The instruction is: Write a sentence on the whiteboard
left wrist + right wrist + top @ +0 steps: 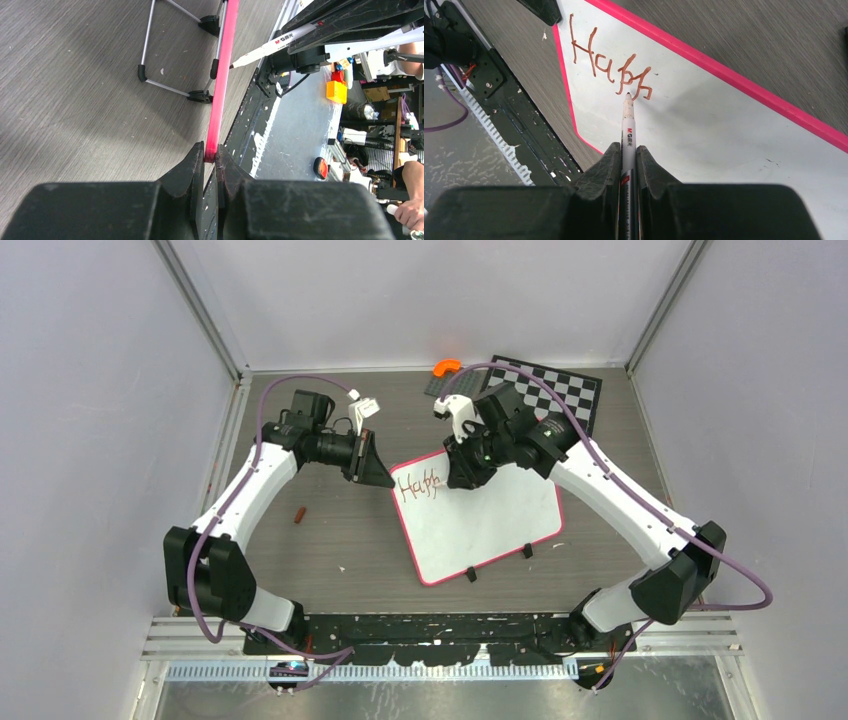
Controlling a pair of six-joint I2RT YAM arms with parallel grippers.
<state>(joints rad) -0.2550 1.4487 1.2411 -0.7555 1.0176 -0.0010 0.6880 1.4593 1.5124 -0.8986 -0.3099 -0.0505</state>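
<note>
Only "Happ" of the sentence (pixel 611 65) is written, at ten o'clock on the whiteboard (pixel 490 525) — right gripper (pixel 628 148) pinches the marker (pixel 628 122), left gripper (pixel 210 152) clamps the whiteboard's edge; most remains

Checkered chessboard (pixel 560 390) at counter (pixel 330 550) back right; orange object (pixel 446 366) near it; small red-brown piece (pixel 299 513) left, well apart.

Right of the right hand (pixel 455 480) and its marker (pixel 628 125), bare whiteboard (pixel 500 525) lies open. Close on its left, the left hand (pixel 385 478) clamps the board's rim, blocking that side. The chessboard (pixel 560 390) lies behind.
</note>
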